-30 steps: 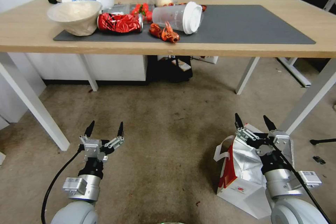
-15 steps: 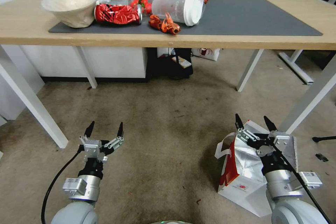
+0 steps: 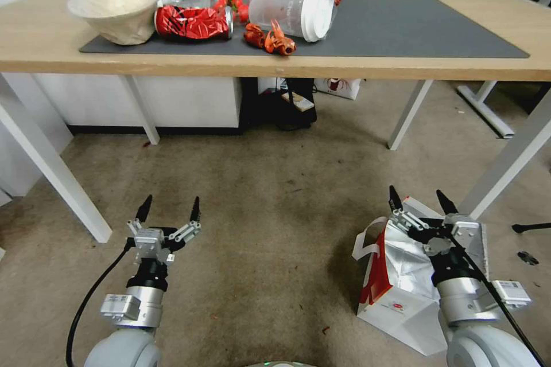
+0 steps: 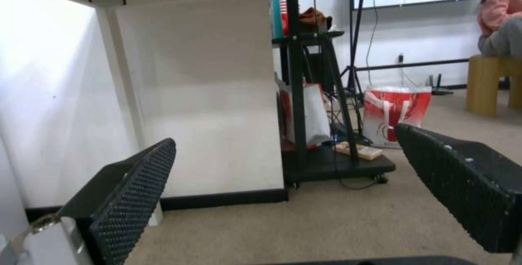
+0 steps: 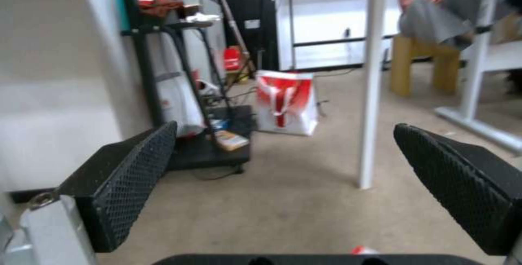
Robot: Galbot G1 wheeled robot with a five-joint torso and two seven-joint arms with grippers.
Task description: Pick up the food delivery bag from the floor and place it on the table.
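Note:
The food delivery bag (image 3: 402, 289), white with a red side panel, silver foil lining and a small round red logo, stands open on the beige carpet floor (image 3: 275, 206) at the lower right. My right gripper (image 3: 419, 199) hangs open just over the bag's mouth, fingers pointing toward the table, nothing between them; it also appears wide open in the right wrist view (image 5: 283, 183). My left gripper (image 3: 171, 206) is open above bare carpet at the lower left, and open in the left wrist view (image 4: 283, 183). The light-wood table (image 3: 402, 71) with its dark grey mat (image 3: 413, 28) stands ahead.
A bowl (image 3: 115, 11), crushed red can (image 3: 192, 23), tipped plastic cup (image 3: 298, 11) and red crayfish (image 3: 270, 40) crowd the mat's left part. White table legs (image 3: 51, 166) (image 3: 511, 155) flank the floor. A black cart (image 3: 287, 106) and a small red-and-white bag (image 5: 285, 102) sit under the table.
The whole picture shifted about a second ago, so the camera moved; since then it holds. Both grippers stay open; the left is nearly still, the right is moving to the right. The bag has not moved.

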